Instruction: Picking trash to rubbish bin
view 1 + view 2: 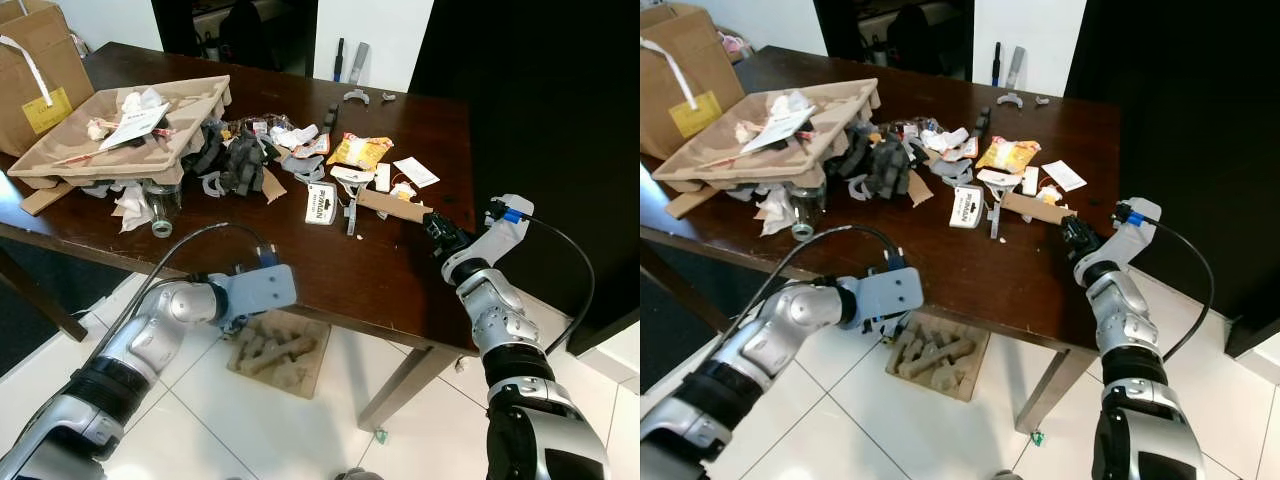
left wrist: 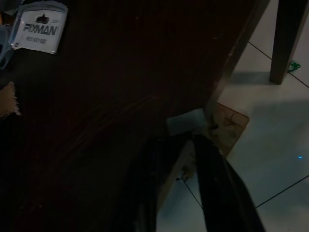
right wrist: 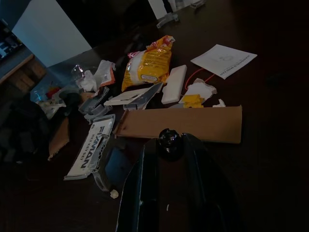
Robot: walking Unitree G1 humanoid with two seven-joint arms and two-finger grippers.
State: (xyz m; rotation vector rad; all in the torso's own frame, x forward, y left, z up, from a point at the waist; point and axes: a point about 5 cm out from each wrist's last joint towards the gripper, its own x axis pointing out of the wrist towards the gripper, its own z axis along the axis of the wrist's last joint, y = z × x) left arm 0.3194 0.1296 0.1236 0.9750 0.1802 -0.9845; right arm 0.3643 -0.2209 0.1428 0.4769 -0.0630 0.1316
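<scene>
Trash is strewn over the dark wooden table: a yellow snack bag, a brown cardboard strip, a white FIXMAN label pack, paper scraps and black and grey plastic pieces. My right gripper is at the table's right edge, by the near end of the cardboard strip. Its fingers are shut on a small black round piece. My left gripper is low at the table's front edge, fingers apart, with a grey piece at their tips.
A moulded pulp tray with paper scraps rests on the pile at the left. Behind it stands a cardboard box. Another pulp piece lies on the tiled floor under the table. The table leg stands near my right arm.
</scene>
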